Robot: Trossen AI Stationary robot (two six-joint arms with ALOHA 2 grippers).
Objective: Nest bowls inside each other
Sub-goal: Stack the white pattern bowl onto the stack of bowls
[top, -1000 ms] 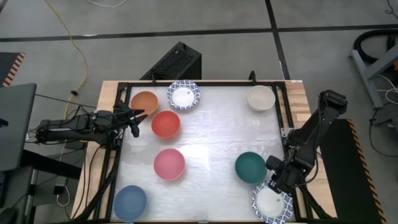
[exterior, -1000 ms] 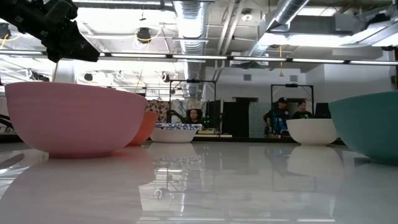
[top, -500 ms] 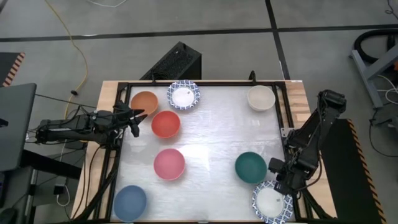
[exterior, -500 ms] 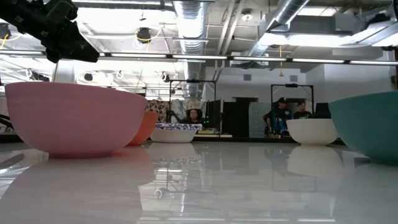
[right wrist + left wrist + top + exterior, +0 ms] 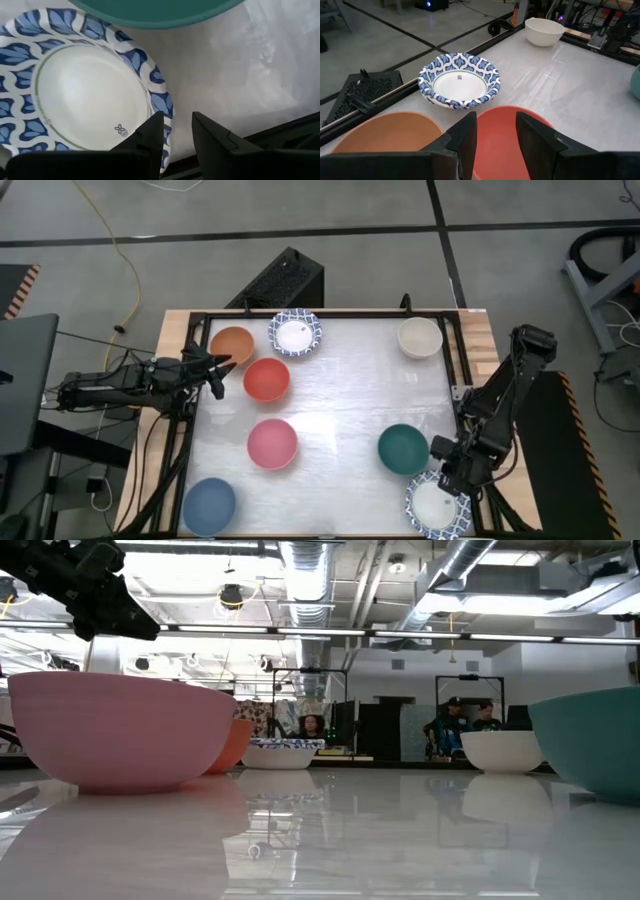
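At the worktop's five o'clock corner, right fingers: the right gripper hovers over the rim of the blue-patterned white bowl, its fingers a narrow gap apart with the rim's edge showing between them in the right wrist view; nothing is lifted.
Risk, right side: the wall looks thin and flared, so I judge a pinch on the rim alone could let the bowl tilt or slip out.
Risk, neighbour: the round dark green bowl sits just beside, at about eleven o'clock from the patterned one; a raised rim could knock it.
Left fingers: the left gripper hangs at the worktop's nine o'clock edge, fingers parted and empty, over the near edge of the smooth red bowl.
Risk, left side: the plain orange bowl lies close beside the red one, so a descent might catch both.
Other bowls: second patterned bowl at twelve o'clock, cream bowl at one, matte pink bowl near centre, blue bowl at seven; all apart, none visibly nested.
Surface: the glossy white worktop mirrors the bowls, so they would likely slide if nudged.
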